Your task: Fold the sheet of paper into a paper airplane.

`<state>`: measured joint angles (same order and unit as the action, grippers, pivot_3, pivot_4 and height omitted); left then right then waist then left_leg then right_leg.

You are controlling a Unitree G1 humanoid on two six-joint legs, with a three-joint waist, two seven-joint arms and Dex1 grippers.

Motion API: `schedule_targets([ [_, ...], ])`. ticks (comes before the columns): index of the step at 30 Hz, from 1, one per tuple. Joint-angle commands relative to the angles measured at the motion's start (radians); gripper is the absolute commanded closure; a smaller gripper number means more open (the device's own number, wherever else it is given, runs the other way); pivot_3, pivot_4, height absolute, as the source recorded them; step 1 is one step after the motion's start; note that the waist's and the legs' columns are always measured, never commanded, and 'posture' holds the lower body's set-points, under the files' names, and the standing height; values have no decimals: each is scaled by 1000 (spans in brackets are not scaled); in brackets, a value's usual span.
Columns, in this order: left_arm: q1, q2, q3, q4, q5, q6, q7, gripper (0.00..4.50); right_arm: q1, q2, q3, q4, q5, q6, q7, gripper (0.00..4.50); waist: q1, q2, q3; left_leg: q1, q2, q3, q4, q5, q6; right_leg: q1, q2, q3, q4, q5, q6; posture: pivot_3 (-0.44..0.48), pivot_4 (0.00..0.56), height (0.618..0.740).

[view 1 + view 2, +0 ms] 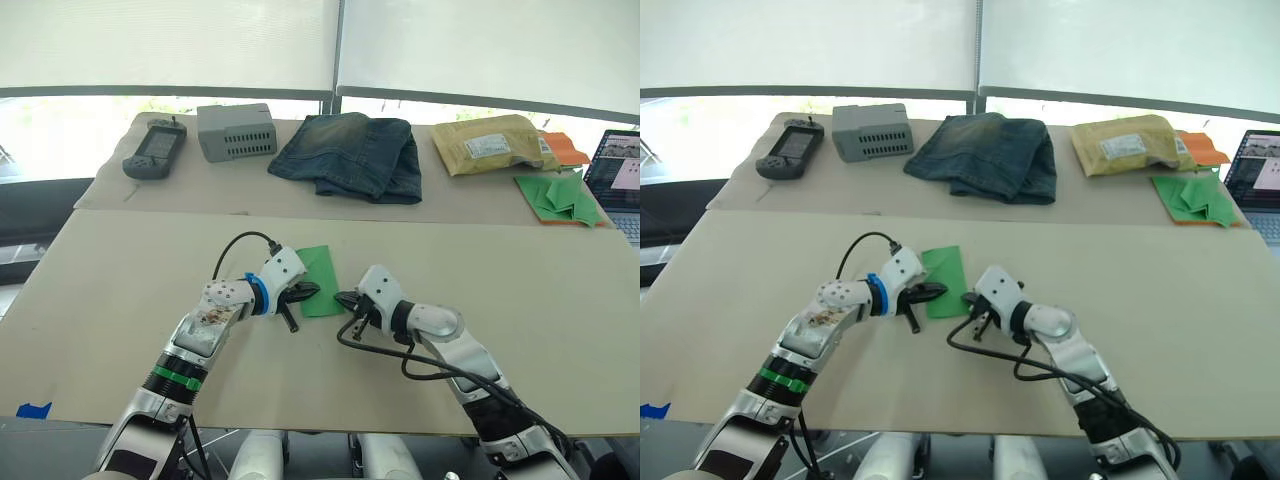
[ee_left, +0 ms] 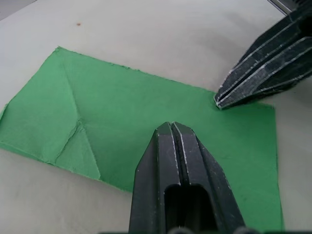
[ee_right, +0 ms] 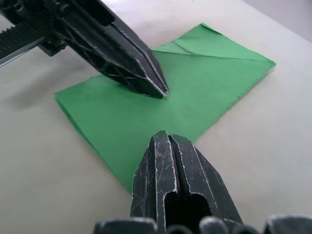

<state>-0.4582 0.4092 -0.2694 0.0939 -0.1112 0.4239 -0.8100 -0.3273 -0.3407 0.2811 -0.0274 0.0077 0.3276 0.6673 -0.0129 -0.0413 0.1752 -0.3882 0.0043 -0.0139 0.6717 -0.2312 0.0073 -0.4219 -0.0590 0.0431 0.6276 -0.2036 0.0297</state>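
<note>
The sheet of paper (image 1: 322, 262) is bright green and lies flat on the beige table as a folded rectangle, with one small corner flap creased over (image 2: 78, 151). No paper airplane is in view. My left gripper (image 1: 312, 289) is shut, and its tip (image 2: 170, 127) presses down on the middle of the paper. My right gripper (image 1: 343, 298) is also shut, with its tip (image 3: 165, 135) at the paper's near right edge. The two tips sit a few centimetres apart.
On the far table lie a black handheld device (image 1: 153, 150), a grey box (image 1: 236, 130), folded blue jeans (image 1: 350, 150), a yellow padded envelope (image 1: 495, 143) and a heap of green paper pieces with an orange sheet (image 1: 560, 195). A laptop (image 1: 615, 175) stands at the far right.
</note>
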Motion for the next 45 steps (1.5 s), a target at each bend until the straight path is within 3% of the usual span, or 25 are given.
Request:
schedule_targets([
  [1,11,-5,-33,20,25,1,-8,4500,-71,12,-14,137,-15,-36,-14,4457,1,0,0,0,0,0,0,0,0,0,0,0,0,0,0,0,150,728],
  [19,73,13,-2,-55,16,37,17,4500,-601,163,-14,981,-91,-411,-2,4457,-27,0,-1,2,1,0,-3,0,0,0,0,1,1,5,-8,0,150,728],
  [27,84,15,12,-64,12,48,29,4500,-702,199,-46,1162,-113,-503,-16,4457,-33,1,-1,2,3,0,-5,0,0,-1,0,1,1,5,-8,0,150,728],
  [35,62,17,22,-32,10,40,27,4500,-603,174,-52,1046,-100,-543,108,4457,-32,1,-1,2,3,0,-5,0,0,-1,0,1,1,5,-8,0,150,728],
  [45,31,15,18,14,13,18,11,4500,-318,88,-17,553,-73,-370,272,4457,-29,1,-1,3,2,-1,-5,0,0,0,0,1,1,4,-7,0,150,728],
])
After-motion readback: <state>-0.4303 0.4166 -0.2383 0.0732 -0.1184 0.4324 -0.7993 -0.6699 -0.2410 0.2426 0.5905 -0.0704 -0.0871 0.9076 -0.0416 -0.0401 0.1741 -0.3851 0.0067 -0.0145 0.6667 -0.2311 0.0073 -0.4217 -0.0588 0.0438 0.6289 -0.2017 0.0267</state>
